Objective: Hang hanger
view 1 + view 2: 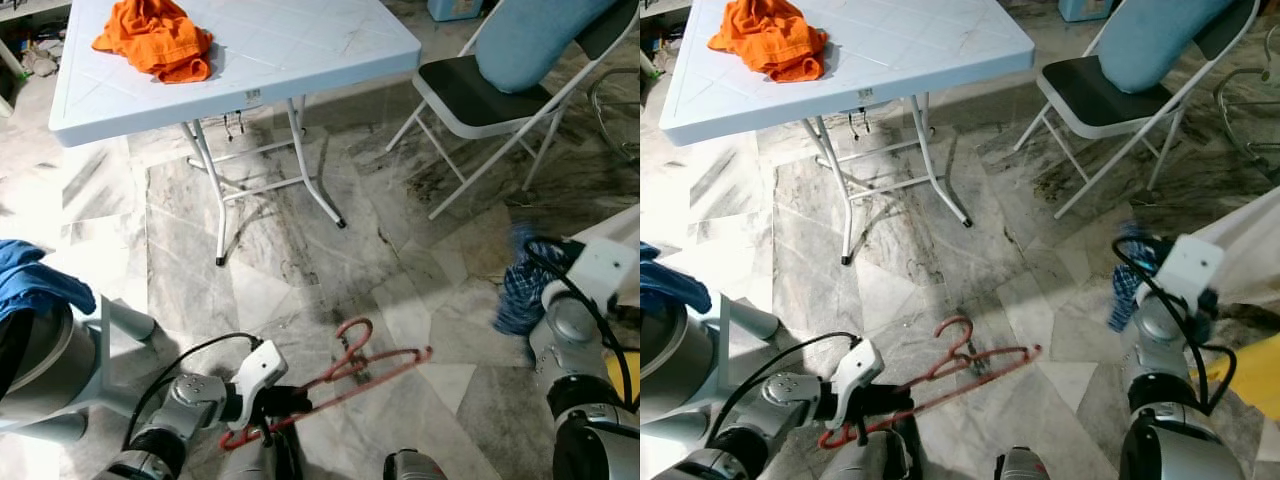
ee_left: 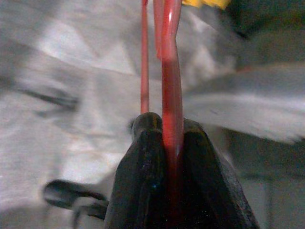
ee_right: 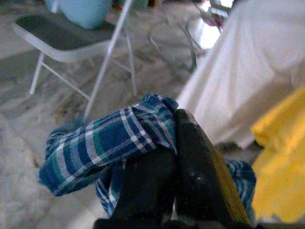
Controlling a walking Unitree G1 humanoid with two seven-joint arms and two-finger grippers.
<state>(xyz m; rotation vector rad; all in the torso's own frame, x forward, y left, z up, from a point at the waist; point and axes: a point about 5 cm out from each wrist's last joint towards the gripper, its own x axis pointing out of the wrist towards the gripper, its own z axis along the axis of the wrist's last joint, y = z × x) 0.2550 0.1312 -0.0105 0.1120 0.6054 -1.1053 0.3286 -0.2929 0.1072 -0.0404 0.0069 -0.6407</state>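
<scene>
A red wire hanger [image 1: 345, 375] is held low over the marble floor, its hook pointing away from me. My left gripper [image 1: 280, 405] is shut on the hanger's near end; in the left wrist view the red hanger [image 2: 170, 95] runs out from between the black fingers [image 2: 143, 181]. At the right, my right gripper [image 1: 545, 285] is shut on a blue plaid cloth [image 1: 520, 285]. The plaid cloth [image 3: 114, 138] drapes over the fingers [image 3: 190, 162] in the right wrist view.
A white folding table [image 1: 300, 60] with an orange garment [image 1: 155, 38] stands ahead. A folding chair [image 1: 480, 95] with a light blue cushion stands to the right. A grey stand with blue cloth [image 1: 35, 285] is at left. White and yellow fabric [image 3: 281, 167] lie at right.
</scene>
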